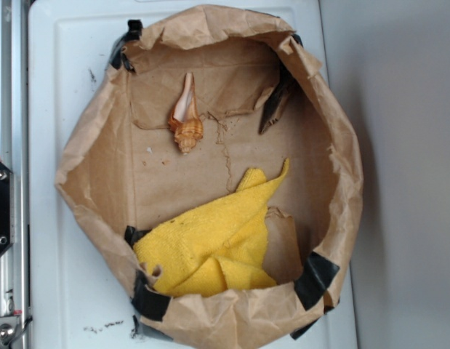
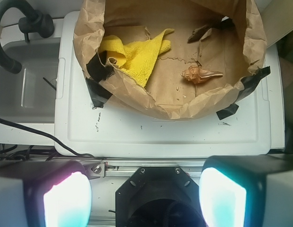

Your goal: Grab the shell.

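Nearest the wrist camera sat the gripper [image 2: 145, 196], its two glowing pads [image 2: 66, 201] filling the bottom corners of that view with a wide gap between them; the jaws stood wide apart and held nothing. The gripper did not appear in the exterior view.

Ahead of the gripper and below it lay the white plastic lid [image 2: 160, 135] [image 1: 65, 87], a broad flat surface with scattered dark specks. To the gripper's left, beyond the lid's edge, was a grey sink basin [image 2: 28, 85] with a black curved faucet [image 2: 13, 28] over it, and a black cable [image 2: 37, 132] trailed across the near edge.

On the lid rested the brown paper bag [image 2: 137, 94] [image 1: 86, 145], rolled down into an open, crumpled ring with its rim patched by strips of black tape [image 2: 99, 71] [image 1: 315, 280]. It was well ahead of the gripper, not touched by it.

Inside the bag, ahead and to the left of the gripper, was the yellow cloth [image 2: 134, 54] [image 1: 210, 247], bunched against the wall. A dark pointed flap of torn paper [image 2: 200, 32] [image 1: 275, 109] stuck up at the far side.

Smallest was the shell [image 2: 199, 74] [image 1: 186, 120], orange-tan and spiralled, lying on the bag's floor ahead and to the right of the gripper. Its knobby end faced the cloth and its tapered point faced away from it. It lay well apart from the cloth and from the gripper.
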Available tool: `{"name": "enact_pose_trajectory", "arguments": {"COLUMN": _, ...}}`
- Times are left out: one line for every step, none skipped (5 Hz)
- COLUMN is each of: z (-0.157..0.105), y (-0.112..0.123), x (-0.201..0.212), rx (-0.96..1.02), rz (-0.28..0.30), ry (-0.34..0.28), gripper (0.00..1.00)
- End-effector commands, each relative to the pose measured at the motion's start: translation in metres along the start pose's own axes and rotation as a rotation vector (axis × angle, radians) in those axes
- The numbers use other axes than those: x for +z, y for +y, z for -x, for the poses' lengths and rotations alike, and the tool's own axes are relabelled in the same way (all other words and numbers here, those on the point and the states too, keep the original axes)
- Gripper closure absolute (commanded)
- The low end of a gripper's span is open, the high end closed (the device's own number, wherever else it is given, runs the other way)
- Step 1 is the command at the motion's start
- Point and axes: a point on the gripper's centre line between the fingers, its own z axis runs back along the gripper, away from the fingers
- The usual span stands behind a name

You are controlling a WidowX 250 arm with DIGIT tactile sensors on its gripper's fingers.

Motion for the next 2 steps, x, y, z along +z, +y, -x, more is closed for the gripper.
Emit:
{"name": "enact_pose_trajectory", "arguments": {"z": 0.000, "y": 0.000, "x": 0.000, "rx": 0.000, "rz": 0.000, "ry": 0.000, "gripper": 0.00}}
{"name": "enact_pose_trajectory", "arguments": {"z": -0.049, "y": 0.009, "x": 0.002, "rx": 0.115, "rz": 0.053, "ry": -0.025, "gripper": 0.00}}
